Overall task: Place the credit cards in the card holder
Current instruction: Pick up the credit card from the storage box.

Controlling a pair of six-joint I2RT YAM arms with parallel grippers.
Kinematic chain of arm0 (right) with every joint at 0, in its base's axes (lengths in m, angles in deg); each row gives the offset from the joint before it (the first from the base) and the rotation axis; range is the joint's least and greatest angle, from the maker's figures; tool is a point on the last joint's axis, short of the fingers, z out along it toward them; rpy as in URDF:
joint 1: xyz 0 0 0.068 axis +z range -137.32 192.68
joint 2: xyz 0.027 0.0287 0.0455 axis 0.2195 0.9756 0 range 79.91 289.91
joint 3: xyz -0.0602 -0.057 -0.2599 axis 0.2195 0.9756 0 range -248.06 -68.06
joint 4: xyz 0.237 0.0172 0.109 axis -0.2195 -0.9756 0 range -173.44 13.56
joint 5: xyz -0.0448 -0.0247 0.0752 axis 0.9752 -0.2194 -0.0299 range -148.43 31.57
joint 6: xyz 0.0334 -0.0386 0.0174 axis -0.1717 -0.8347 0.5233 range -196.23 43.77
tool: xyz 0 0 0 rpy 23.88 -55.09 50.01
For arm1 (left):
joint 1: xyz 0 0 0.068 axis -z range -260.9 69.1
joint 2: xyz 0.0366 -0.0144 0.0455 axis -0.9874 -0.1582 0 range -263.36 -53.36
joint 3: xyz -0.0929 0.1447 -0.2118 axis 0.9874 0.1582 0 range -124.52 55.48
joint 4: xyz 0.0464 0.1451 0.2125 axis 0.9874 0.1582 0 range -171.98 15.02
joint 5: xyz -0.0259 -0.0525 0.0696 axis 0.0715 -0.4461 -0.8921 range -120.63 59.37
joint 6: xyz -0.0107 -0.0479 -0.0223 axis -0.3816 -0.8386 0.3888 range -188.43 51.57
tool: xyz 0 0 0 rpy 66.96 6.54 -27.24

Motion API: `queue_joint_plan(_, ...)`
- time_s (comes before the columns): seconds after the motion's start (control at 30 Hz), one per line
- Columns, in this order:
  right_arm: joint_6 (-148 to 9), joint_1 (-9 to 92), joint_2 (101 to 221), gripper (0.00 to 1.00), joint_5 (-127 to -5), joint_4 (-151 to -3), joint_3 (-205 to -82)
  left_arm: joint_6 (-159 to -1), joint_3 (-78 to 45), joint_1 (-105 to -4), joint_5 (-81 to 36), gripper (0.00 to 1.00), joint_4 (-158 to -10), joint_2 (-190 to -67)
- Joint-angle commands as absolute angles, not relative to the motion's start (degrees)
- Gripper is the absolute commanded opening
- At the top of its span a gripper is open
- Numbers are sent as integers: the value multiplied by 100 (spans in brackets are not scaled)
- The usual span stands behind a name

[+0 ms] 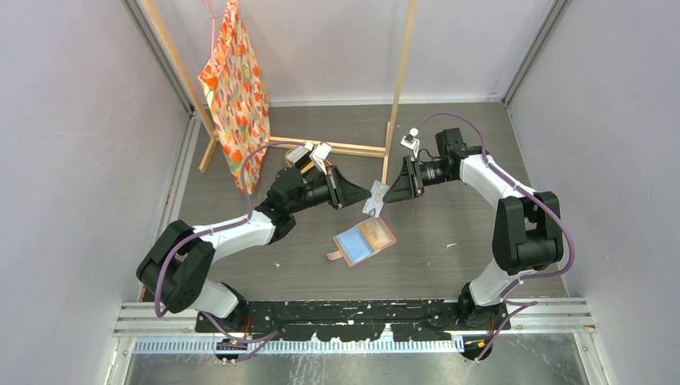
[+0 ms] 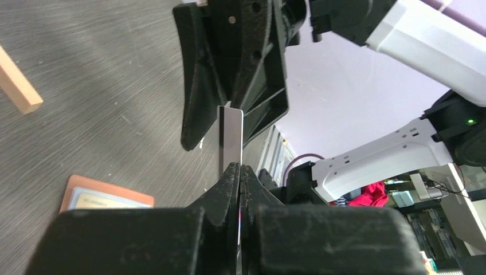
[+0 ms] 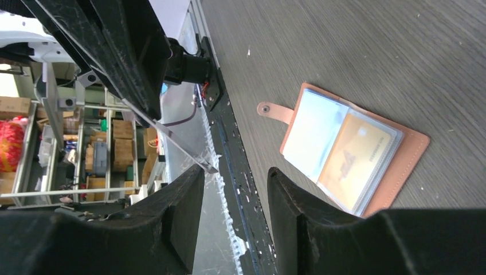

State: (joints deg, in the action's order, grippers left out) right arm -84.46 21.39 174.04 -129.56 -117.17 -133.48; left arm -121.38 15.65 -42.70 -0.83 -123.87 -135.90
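A thin silver-grey plastic credit card (image 2: 231, 140) hangs in the air above the middle of the table, held on its edge. The left gripper (image 2: 239, 172) is clamped tight on its lower end, with both black fingers pressed together on the plastic. The other end of the card reaches to the right gripper (image 3: 235, 175), whose fingers stand apart; the card's corner is just beside one finger and I do not see it pinched there. Below the card, a little toward the near edge, the small salmon-brown leather card holder (image 1: 365, 241) lies open and flat on the dark grey wood-grain table (image 1: 449, 160). Its snap tab points to the near left, and its glossy inner pockets show a pale blue card and a tan one. At the far left corner an orange patterned cloth bag (image 1: 236, 96) hangs from a light wooden frame (image 1: 401, 80).
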Motion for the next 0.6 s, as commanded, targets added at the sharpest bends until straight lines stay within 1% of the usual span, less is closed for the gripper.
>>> queue_joint_plan(0.0, -7783, 2230, 17072, 49, -13355, -11053, -13246, -12494, 1540, -4190, -264, 1, -13317, -13644)
queue_joint_plan(0.17, -7689, 2304, 16954, 43, -13593, -11001, -13269, -12651, 1561, -4149, -338, 1, -13542, -13756)
queue_joint_plan(0.23, -7747, 2307, 16947, 43, -13739, -11066, -13314, -12652, 1579, -4143, -362, 0, -13542, -13764)
queue_joint_plan(0.27, -7940, 2316, 16945, 43, -13844, -11214, -13372, -12653, 1584, -4136, -366, 0, -13542, -13775)
queue_joint_plan(0.33, -8680, 2324, 16990, 42, -14030, -12117, -13597, -12665, 1590, -4131, -366, 1, -13542, -13807)
queue_joint_plan(0.37, -9054, 2330, 17033, 40, -14114, -12493, -13732, -12676, 1593, -4127, -365, 1, -13546, -13819)
queue_joint_plan(0.43, -9547, 2324, 17109, 29, -14170, -12988, -13901, -12686, 1593, -4126, -384, 1, -13542, -13859)
queue_joint_plan(0.53, -9610, 2324, 17125, 4, -14049, -13027, -13920, -12675, 1598, -4126, -404, 0, -13542, -13863)
queue_joint_plan(0.57, -9614, 2330, 17125, 1, -13999, -13024, -13920, -12650, 1595, -4126, -405, 0, -13529, -13856)
